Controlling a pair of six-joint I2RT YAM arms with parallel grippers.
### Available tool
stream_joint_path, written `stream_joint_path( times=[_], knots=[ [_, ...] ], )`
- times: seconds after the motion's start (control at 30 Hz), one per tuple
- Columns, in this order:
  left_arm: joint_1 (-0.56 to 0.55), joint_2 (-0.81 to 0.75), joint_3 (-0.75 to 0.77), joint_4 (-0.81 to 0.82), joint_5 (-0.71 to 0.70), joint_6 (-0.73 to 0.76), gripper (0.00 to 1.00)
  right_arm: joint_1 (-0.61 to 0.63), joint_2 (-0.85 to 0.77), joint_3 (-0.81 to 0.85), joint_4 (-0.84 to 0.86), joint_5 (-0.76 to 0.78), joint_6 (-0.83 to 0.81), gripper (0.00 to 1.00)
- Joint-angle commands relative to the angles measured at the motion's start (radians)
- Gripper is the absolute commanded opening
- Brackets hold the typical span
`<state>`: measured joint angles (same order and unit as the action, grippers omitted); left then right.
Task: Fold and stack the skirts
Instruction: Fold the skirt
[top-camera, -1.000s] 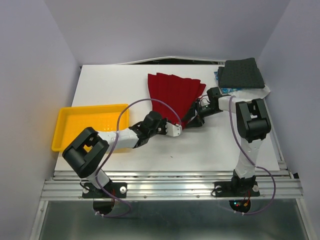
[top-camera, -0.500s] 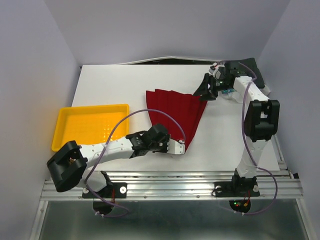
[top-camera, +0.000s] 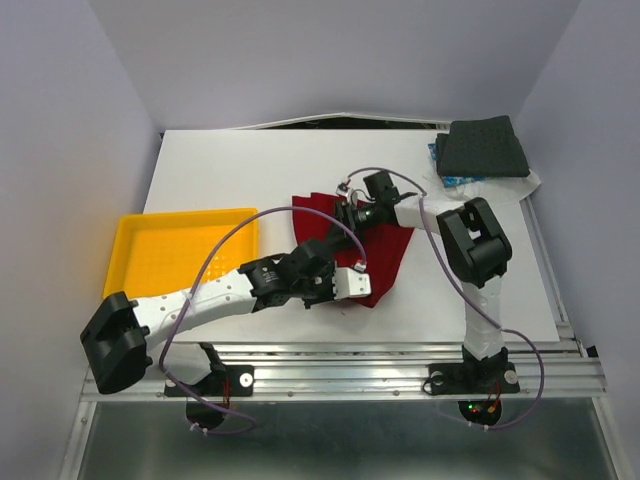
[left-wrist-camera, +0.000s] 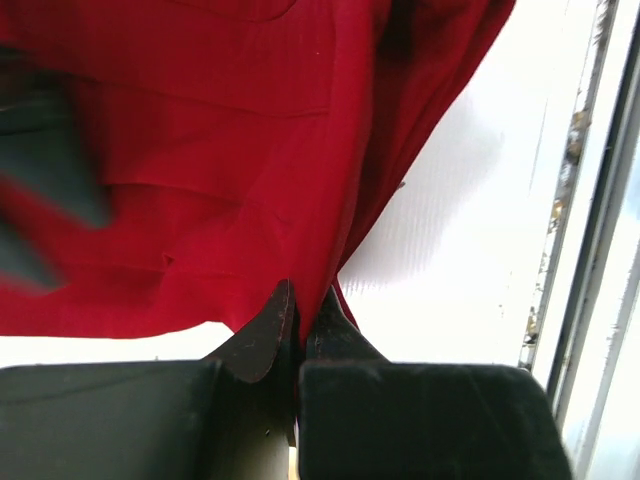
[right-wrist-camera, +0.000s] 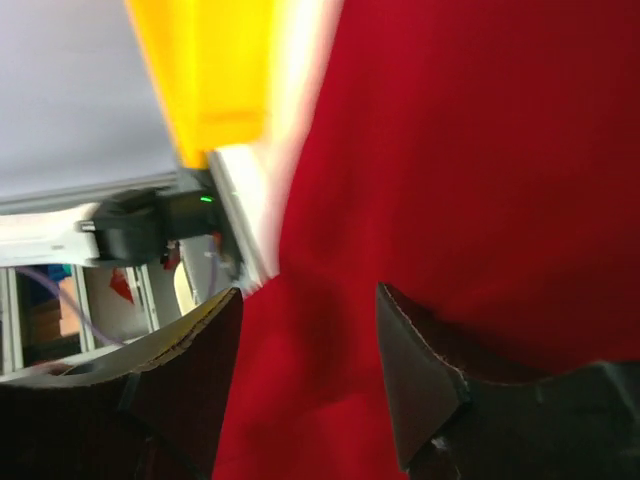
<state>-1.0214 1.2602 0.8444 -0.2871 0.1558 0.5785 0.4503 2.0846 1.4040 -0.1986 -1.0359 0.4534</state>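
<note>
The deep red skirt (top-camera: 385, 250) lies bunched in the middle of the white table. My left gripper (top-camera: 352, 283) is shut on its near edge; in the left wrist view the cloth (left-wrist-camera: 230, 150) runs up from between the closed jaws (left-wrist-camera: 303, 305). My right gripper (top-camera: 350, 212) is open just above the skirt's far left part; the red cloth (right-wrist-camera: 470, 170) fills the right wrist view between the spread fingers (right-wrist-camera: 310, 350). The dark charcoal grey skirt (top-camera: 485, 148) lies folded at the back right corner on top of the blue floral skirt (top-camera: 455, 180), of which only an edge shows.
A yellow plastic tray (top-camera: 180, 250) sits at the table's left side, also seen in the right wrist view (right-wrist-camera: 205, 70). The table's metal front rail (left-wrist-camera: 590, 200) is close to the left gripper. White walls enclose the table.
The right gripper swung from the skirt's right side to over the skirt's far left part. The left gripper drew the skirt's near edge toward the front, and the cloth now lies more bunched.
</note>
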Motion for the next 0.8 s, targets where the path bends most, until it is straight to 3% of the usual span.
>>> stream_joint_path(
  times=[0.0,0.17,0.5,0.63,0.77],
  knots=[
    [-0.006,-0.059,0.068,-0.043,0.054,-0.042,0.0,-0.032,0.08,-0.129,0.22,0.034,-0.056,0.59],
    [-0.006,-0.104,0.119,-0.076,0.074,-0.042,0.0,0.048,0.124,-0.198,0.203,0.047,-0.113,0.54],
    [-0.005,-0.065,0.217,-0.133,0.096,-0.037,0.0,0.195,-0.036,-0.275,0.131,0.026,-0.177,0.53],
    [-0.005,-0.07,0.205,-0.175,0.172,-0.034,0.0,0.177,-0.087,-0.157,-0.05,0.103,-0.32,0.64],
    [-0.005,-0.077,0.167,-0.233,0.307,-0.017,0.0,0.075,-0.081,0.023,-0.185,0.157,-0.428,0.76]
  ],
)
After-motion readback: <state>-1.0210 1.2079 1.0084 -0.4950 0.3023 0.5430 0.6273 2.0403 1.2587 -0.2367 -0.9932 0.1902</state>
